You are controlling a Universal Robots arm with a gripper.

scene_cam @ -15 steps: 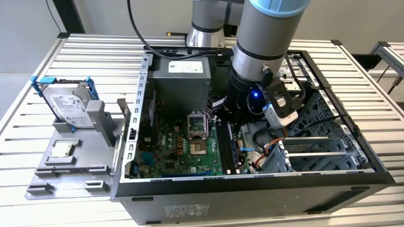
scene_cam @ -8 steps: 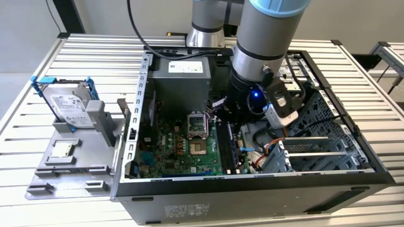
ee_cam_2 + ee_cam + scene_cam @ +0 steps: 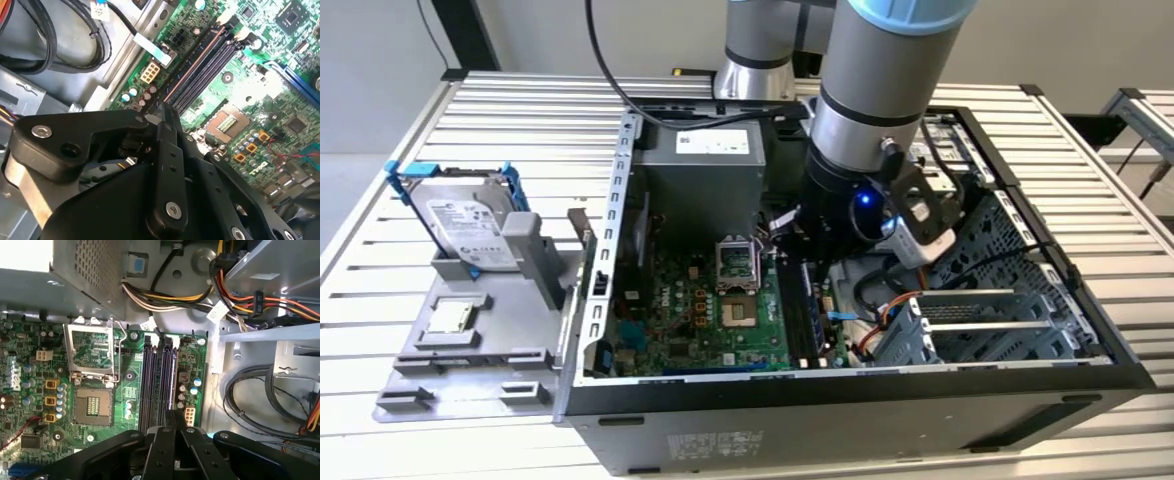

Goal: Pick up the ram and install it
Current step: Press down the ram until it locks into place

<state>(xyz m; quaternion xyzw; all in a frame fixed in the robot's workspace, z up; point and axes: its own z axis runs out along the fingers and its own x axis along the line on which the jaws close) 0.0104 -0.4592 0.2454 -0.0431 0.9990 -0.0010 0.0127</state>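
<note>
My gripper (image 3: 167, 107) is down inside the open computer case (image 3: 854, 395), over the black memory slots (image 3: 149, 385) of the green motherboard (image 3: 707, 310). Its fingers are closed to a narrow tip (image 3: 173, 415) at one end of a slot. The ram (image 3: 196, 64) shows as a thin brownish edge running from that tip along the slot beside the case wall, standing on edge between the fingers. In the exterior view the arm's wrist hides the gripper, and a thin stick (image 3: 825, 310) stands in the slots below it.
The open processor socket (image 3: 92, 407) lies beside the slots. Bundles of power cables (image 3: 260, 302) and a metal drive cage (image 3: 981, 325) crowd the other side. Outside the case, at the exterior view's left, a silver hard drive (image 3: 460, 225) stands in a grey fixture (image 3: 467, 350).
</note>
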